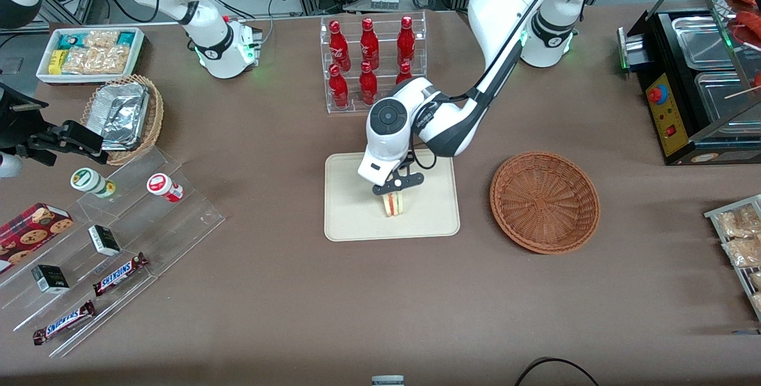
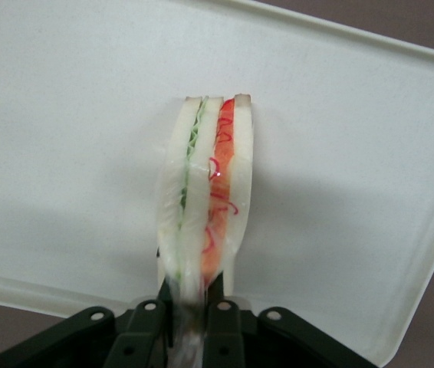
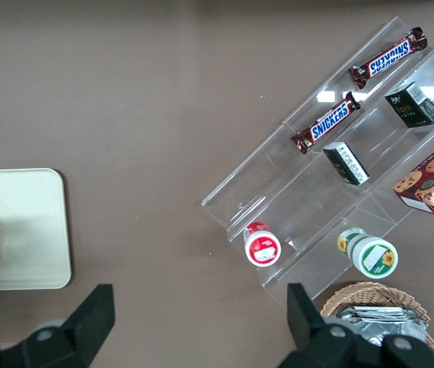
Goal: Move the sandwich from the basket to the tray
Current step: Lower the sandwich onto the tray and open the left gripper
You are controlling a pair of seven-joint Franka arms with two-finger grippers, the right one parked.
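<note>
- Claw [image 1: 395, 194] over the smooth cream tray [image 1: 351, 219], clamped on the layered bread sandwich [image 2: 205, 199], which stands on edge on the tray.
- Round woven wicker basket [image 1: 544, 201] lies beside the tray, away from the claw, on the brown tabletop [image 1: 380, 303].

**Sandwich on tray, basket alongside**

The tray [image 1: 351, 219] sits mid-table. The sandwich [image 1: 393, 203] stands on edge on it, about midway across, toward the edge nearer the front camera. The gripper [image 1: 395, 193] sits directly over the sandwich, fingers [image 2: 225, 326] closed against its two faces. The basket [image 1: 544, 201] lies on the table beside the tray, toward the working arm's end, apart from it, nothing in it. The bottle rack [image 1: 373, 62] stands farther from the front camera than the tray. The stepped display stand [image 1: 113, 243] with its snack bars [image 1: 119, 273] lies toward the parked arm's end.
</note>
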